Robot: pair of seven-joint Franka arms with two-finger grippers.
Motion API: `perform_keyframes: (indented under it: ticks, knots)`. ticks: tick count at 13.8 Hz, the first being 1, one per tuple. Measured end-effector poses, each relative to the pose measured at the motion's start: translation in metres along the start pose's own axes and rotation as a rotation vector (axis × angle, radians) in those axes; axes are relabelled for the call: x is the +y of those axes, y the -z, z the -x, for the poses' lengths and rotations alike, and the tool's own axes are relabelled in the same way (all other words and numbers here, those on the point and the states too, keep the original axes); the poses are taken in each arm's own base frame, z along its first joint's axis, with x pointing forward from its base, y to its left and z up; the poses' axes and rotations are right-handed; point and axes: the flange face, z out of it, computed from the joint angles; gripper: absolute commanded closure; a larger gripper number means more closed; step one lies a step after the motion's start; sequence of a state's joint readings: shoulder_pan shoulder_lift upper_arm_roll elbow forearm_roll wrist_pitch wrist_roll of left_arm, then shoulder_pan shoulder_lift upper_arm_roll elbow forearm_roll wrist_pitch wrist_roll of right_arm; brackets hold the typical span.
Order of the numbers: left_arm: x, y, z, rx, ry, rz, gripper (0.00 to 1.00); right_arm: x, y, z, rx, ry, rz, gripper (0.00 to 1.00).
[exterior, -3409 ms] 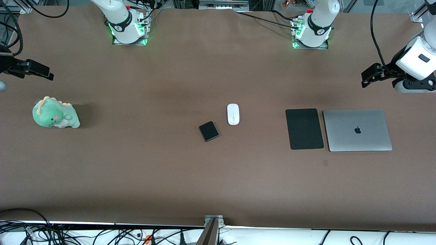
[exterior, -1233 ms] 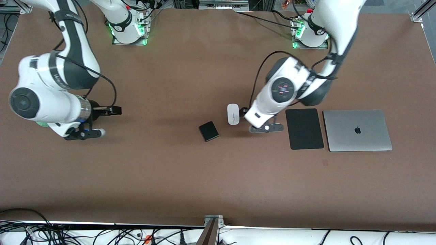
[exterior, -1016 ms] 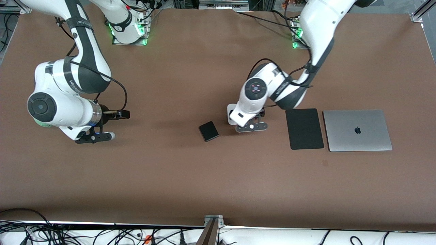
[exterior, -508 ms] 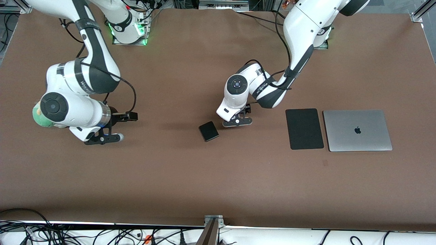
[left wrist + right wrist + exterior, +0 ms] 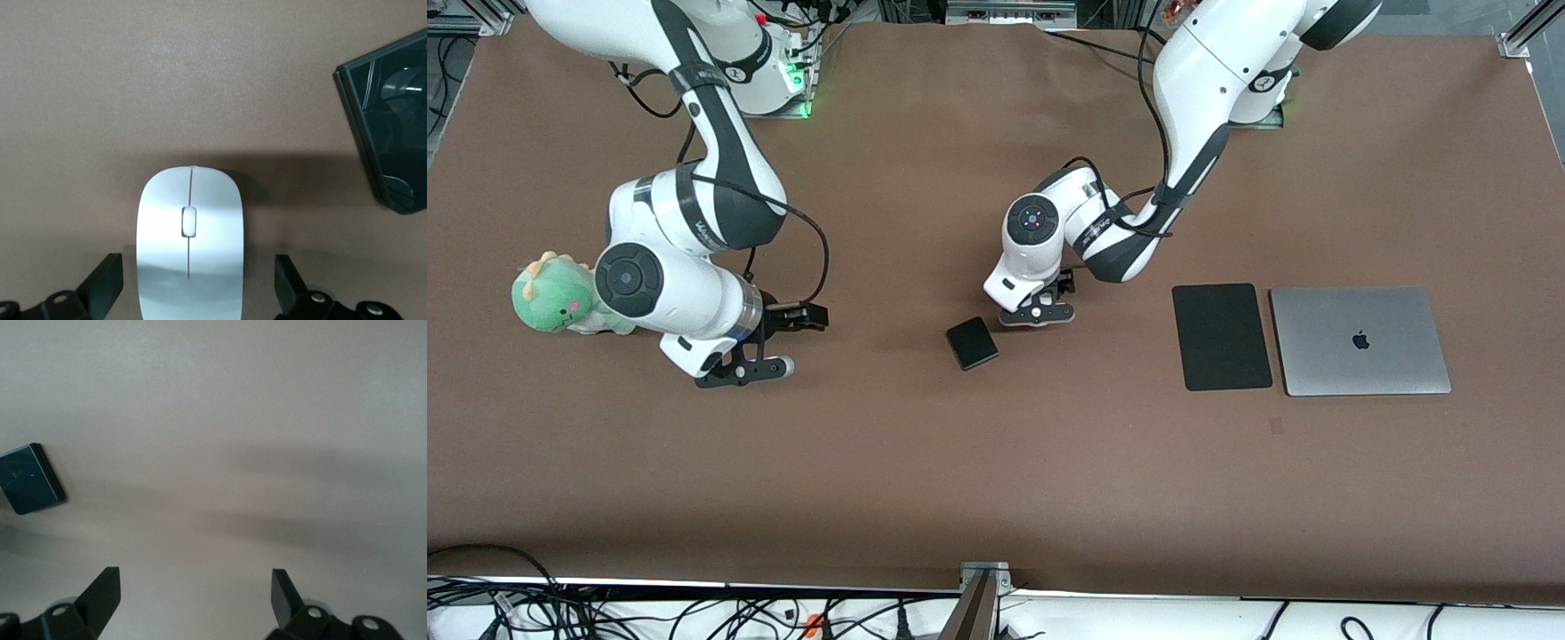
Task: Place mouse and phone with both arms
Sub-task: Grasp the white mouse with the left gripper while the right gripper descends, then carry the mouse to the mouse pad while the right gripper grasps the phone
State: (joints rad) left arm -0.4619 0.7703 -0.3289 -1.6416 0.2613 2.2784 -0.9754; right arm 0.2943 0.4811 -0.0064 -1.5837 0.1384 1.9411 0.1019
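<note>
mouse (image 5: 189,243): light, smooth, slippery; grab its two long sides.
left gripper (image 5: 193,293): wide, over the mouse.
right gripper (image 5: 193,607): wide, holds nothing, over bare table.
phone (image 5: 972,343): flat, hard.

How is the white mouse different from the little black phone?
The mouse is white and oval; the phone is black and nearly square. The mouse's top is rounded; the phone is a flat slab. The open left gripper straddles the mouse; no gripper is at the phone. Both lie on the brown table, close together.
</note>
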Motion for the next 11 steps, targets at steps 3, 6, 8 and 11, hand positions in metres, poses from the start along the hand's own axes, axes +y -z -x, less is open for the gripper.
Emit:
perform_keyframes:
  ticks: [3, 6, 8, 11]
  knots:
    - [0.000, 0.000, 0.000, 0.001, 0.000, -0.001, 0.41, 0.001, -0.002, -0.001, -0.001, -0.002, -0.001, 0.00]
    - [0.000, -0.002, 0.000, -0.001, -0.001, -0.002, 0.64, 0.001, -0.002, -0.001, 0.001, -0.002, -0.001, 0.00]
    - [0.000, -0.001, -0.001, 0.001, -0.001, -0.001, 0.64, 0.000, -0.002, -0.001, 0.001, -0.002, -0.002, 0.00]
    - [-0.001, 0.011, -0.010, 0.014, 0.011, 0.007, 0.63, -0.004, 0.000, -0.004, 0.030, 0.004, -0.007, 0.00]
